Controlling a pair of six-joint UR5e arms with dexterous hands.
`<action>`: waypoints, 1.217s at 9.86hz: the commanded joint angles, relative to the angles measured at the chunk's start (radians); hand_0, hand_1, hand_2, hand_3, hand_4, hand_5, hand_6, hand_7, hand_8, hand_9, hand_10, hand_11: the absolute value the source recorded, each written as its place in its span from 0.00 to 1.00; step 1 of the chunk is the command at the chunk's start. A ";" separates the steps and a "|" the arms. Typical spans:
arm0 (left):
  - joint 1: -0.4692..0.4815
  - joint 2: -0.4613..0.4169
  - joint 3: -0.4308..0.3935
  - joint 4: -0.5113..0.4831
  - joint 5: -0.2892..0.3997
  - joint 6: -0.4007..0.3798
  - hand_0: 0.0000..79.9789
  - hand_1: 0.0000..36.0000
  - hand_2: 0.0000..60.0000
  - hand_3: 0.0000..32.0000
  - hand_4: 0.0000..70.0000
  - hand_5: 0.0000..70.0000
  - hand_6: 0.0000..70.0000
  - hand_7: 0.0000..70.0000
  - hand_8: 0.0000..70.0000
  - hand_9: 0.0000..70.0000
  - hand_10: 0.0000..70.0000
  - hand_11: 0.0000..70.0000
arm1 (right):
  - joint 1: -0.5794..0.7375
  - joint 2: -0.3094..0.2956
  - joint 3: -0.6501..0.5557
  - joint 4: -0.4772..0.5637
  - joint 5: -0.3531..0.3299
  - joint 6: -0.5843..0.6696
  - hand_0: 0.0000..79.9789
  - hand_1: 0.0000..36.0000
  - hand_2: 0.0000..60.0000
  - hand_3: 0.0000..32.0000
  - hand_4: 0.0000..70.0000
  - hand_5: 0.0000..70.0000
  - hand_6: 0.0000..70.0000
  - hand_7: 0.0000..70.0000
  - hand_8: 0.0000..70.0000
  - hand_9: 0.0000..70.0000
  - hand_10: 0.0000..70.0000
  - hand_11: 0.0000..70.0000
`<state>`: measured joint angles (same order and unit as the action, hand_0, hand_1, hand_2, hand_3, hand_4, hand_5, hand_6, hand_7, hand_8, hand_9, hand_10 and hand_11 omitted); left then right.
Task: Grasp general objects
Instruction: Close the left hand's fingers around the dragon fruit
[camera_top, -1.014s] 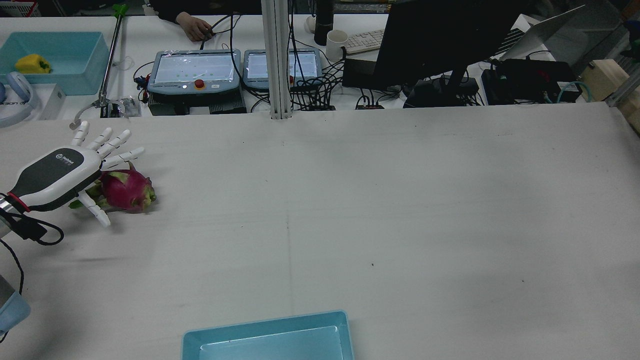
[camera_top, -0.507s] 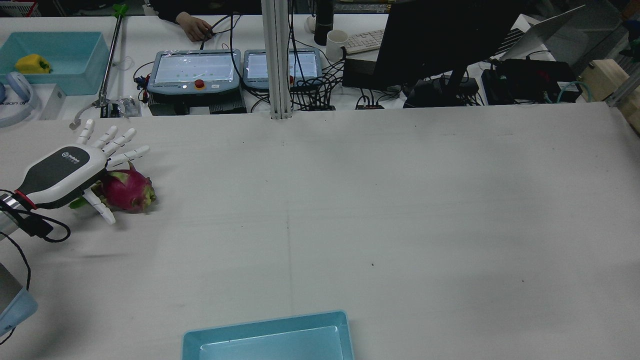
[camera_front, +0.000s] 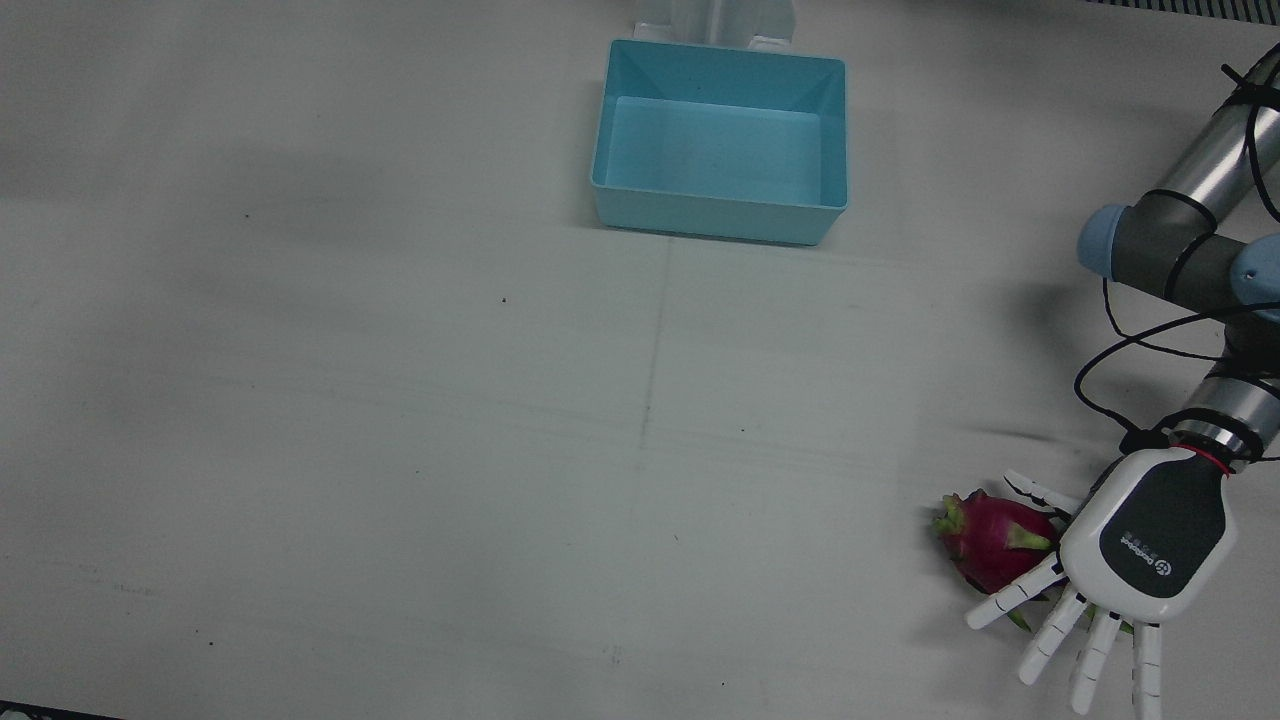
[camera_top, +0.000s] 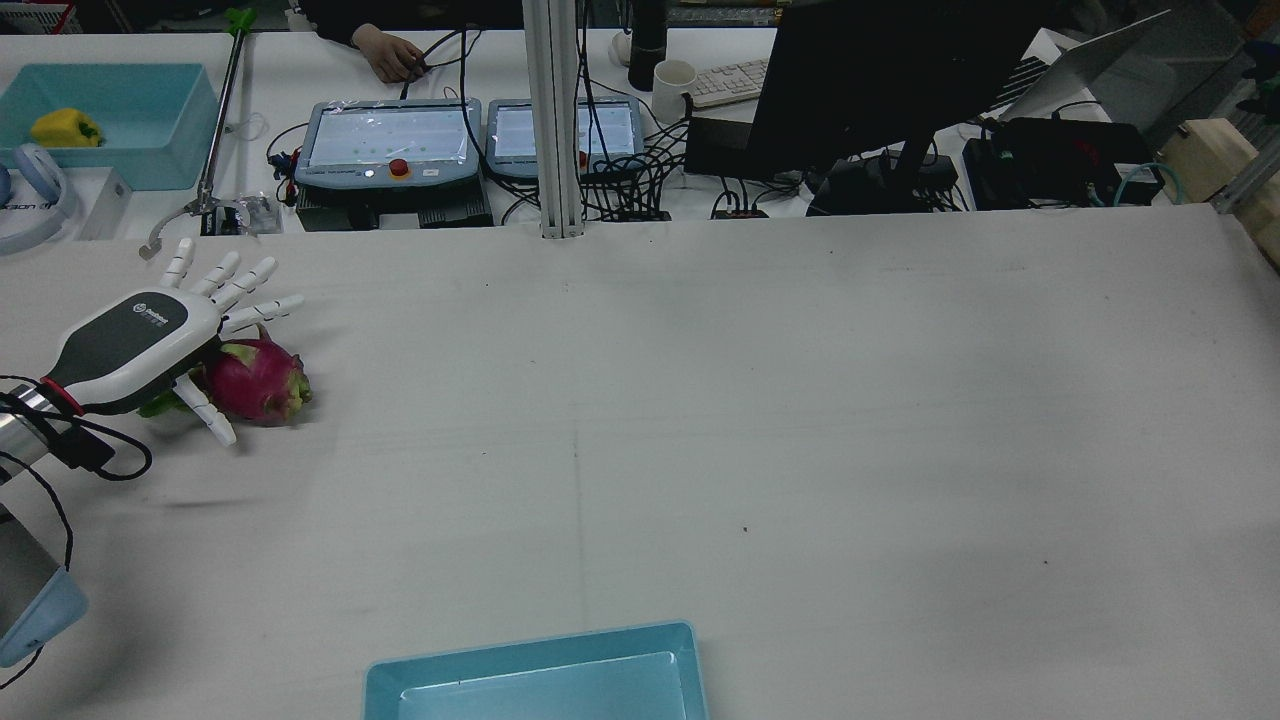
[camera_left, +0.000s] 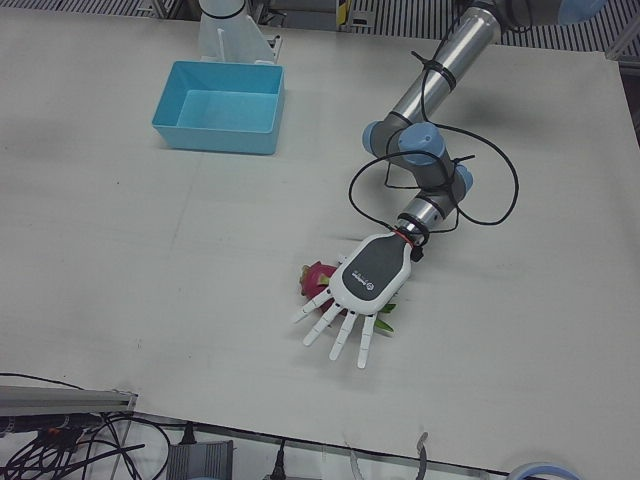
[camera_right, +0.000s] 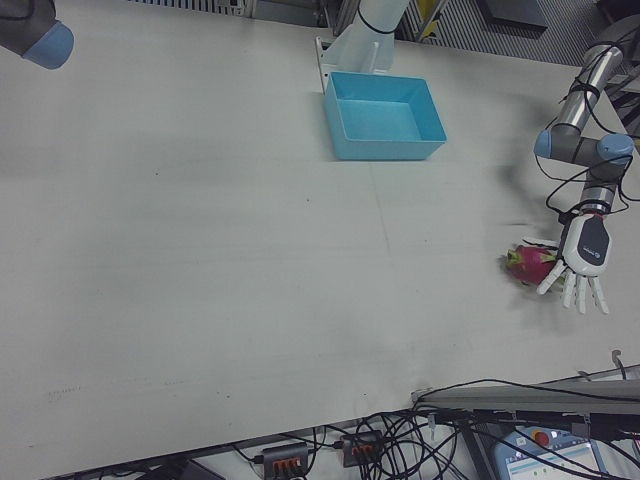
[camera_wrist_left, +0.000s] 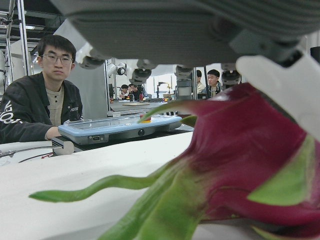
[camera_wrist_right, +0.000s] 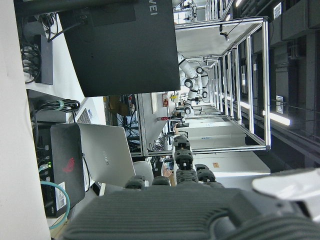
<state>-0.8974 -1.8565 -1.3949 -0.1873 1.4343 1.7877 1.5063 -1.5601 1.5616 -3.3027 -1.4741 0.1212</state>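
at the lower right of the front view, the robot's white and grey left hand (camera_front: 1140, 550) hovers over a magenta, green-tipped dragon fruit (camera_front: 990, 538) lying on the white table (camera_front: 400, 400), fingers (camera_front: 1045, 650) spread and holding nothing. the grasp looks not yet begun: closing and lifting remain. an empty light blue plastic bin (camera_front: 720, 215) sits well apart, at top centre. the right hand is open and empty, raised well above the table.
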 joint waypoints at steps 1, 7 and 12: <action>0.000 -0.001 0.001 -0.001 0.000 0.005 0.57 0.20 0.00 1.00 0.00 0.11 0.00 0.01 0.14 0.00 0.00 0.00 | 0.000 0.000 0.000 0.000 0.000 0.000 0.00 0.00 0.00 0.00 0.00 0.00 0.00 0.00 0.00 0.00 0.00 0.00; 0.002 0.000 0.004 -0.034 0.000 0.031 0.53 0.11 0.00 0.00 0.19 0.65 0.00 0.02 0.14 0.00 0.00 0.00 | 0.000 0.000 0.000 0.000 0.000 0.000 0.00 0.00 0.00 0.00 0.00 0.00 0.00 0.00 0.00 0.00 0.00 0.00; 0.046 0.003 0.013 -0.037 0.000 0.032 0.54 0.09 0.03 0.00 0.45 0.93 0.06 0.09 0.14 0.00 0.00 0.00 | 0.000 0.000 0.000 0.000 0.000 0.000 0.00 0.00 0.00 0.00 0.00 0.00 0.00 0.00 0.00 0.00 0.00 0.00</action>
<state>-0.8633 -1.8544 -1.3879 -0.2188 1.4340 1.8200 1.5063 -1.5600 1.5616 -3.3026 -1.4742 0.1212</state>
